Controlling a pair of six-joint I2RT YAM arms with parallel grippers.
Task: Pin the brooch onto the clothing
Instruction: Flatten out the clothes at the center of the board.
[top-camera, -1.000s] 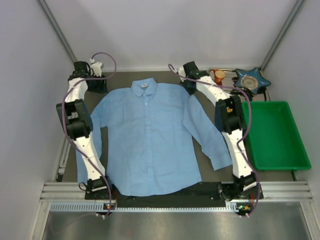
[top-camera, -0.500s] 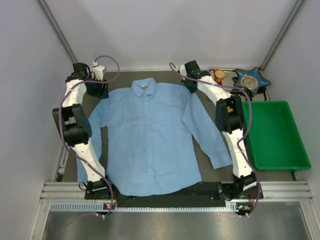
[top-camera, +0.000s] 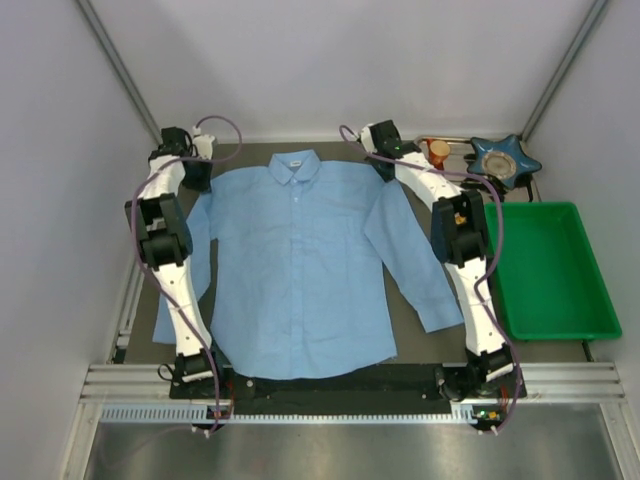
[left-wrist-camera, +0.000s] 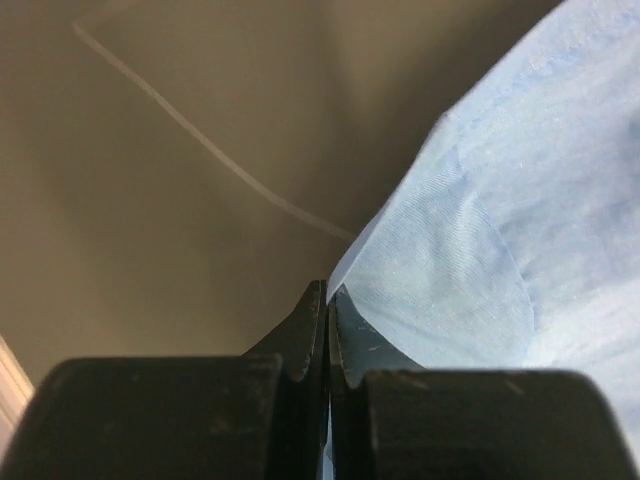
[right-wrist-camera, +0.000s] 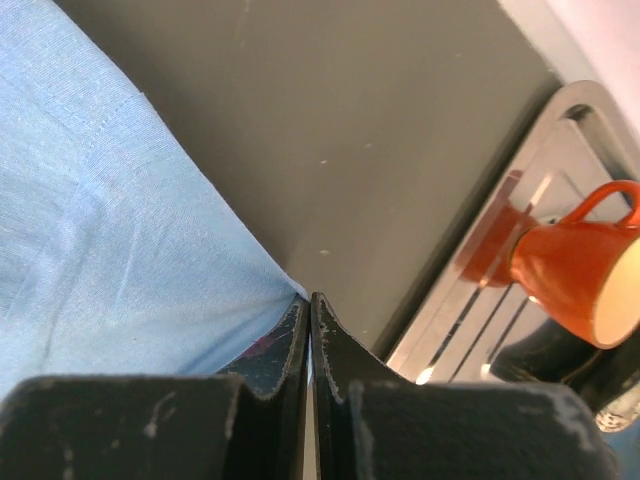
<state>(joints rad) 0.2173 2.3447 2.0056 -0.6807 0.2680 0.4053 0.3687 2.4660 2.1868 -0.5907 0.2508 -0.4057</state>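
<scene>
**Both hands pinched on the shirt's shoulders, collar pointing away from me**

Nearest my bases, the hem of the shirt (top-camera: 300, 270) lies across the dark table (top-camera: 410, 345), just beyond the front rail. From there the shirt runs straight away from me. Its long axis goes near to far, the button front faces up, and the strip of buttons runs up the middle. It lies flat between my two arms.

The sleeve on my left drops back toward me beside my left arm. The sleeve on my right angles out and back toward me, and its cuff ends beside my right arm. Further to my right, well apart from the shirt, sits a green tray (top-camera: 550, 270).

At the far end, my left gripper (top-camera: 195, 172) is at the shirt's left shoulder. In the left wrist view its fingers (left-wrist-camera: 300, 340) are pressed together, with the blue cloth edge caught between them.

My right gripper (top-camera: 380, 165) is at the other shoulder. In the right wrist view the fingers meet, and the shirt's edge runs into their tips, so that hand is clamped on cloth too.

The collar lies between my two hands and points at the back wall.

Beyond my right hand an orange cup (right-wrist-camera: 575, 265) stands on a metal rack (right-wrist-camera: 500, 300). A blue star-shaped dish (top-camera: 505, 160) sits just beside them in the far right corner.
</scene>
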